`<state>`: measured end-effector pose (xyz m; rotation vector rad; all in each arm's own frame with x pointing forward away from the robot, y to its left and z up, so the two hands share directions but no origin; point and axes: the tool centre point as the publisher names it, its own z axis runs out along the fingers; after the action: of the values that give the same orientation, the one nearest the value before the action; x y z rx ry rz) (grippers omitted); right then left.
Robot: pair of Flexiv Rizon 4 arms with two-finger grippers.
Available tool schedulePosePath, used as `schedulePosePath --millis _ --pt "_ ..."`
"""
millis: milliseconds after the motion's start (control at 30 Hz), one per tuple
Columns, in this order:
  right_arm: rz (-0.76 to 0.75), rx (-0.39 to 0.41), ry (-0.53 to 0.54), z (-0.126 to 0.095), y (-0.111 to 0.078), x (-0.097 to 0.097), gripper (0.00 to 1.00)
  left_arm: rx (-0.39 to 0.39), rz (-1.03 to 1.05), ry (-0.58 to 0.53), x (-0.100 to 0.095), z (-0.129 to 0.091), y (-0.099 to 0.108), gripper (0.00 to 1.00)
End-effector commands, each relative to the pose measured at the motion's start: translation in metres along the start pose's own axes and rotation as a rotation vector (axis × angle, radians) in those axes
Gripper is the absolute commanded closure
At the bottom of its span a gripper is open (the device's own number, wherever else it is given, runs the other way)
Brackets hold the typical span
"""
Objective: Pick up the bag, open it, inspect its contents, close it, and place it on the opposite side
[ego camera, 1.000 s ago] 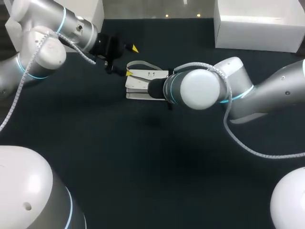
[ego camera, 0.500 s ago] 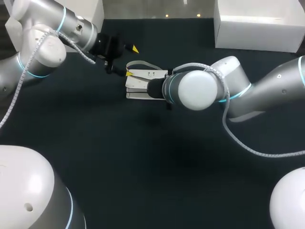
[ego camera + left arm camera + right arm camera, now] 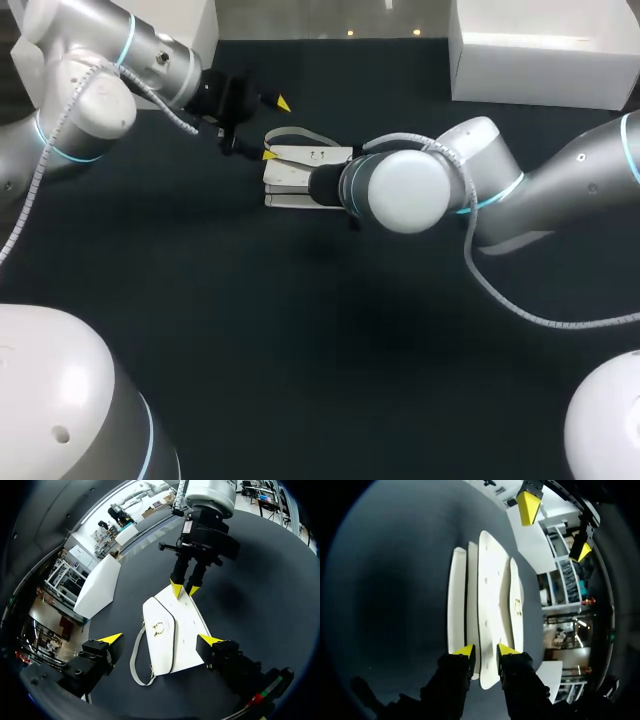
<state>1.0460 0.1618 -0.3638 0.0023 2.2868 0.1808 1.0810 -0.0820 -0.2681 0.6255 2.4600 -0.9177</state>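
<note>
Head view: white bag lies flat on the dark table, far of middle. The left gripper is at its left end, fingers wide apart, holding nothing. The right arm covers the bag's right end.
Left wrist view: the bag sits between the spread yellow tips, flap up, with its grey strap looped off the far edge. The right gripper is down on the bag's right end.
Right wrist view: the bag's edge is right against the right gripper. Can't tell if it's clamped.

White bag, flap closed, lying flat; grey strap looped beside.
</note>
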Motion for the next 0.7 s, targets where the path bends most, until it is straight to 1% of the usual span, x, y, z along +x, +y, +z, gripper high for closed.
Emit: schedulePosePath --millis 33,333,500,700 --pt "0.001 0.007 -0.005 0.003 0.001 0.001 1.00 0.006 0.003 -0.001 0.000 0.001 0.002 0.00" --pt "0.003 0.008 -0.013 0.003 0.001 0.001 1.00 0.002 0.021 -0.005 0.001 0.003 -0.001 0.00" --pt "0.018 0.019 -0.014 0.003 0.001 0.002 1.00 -0.013 0.051 -0.008 0.003 0.013 -0.003 0.00" --pt "0.018 0.019 -0.014 0.003 0.001 0.002 1.00 -0.023 0.066 -0.008 0.006 0.028 0.000 0.00"
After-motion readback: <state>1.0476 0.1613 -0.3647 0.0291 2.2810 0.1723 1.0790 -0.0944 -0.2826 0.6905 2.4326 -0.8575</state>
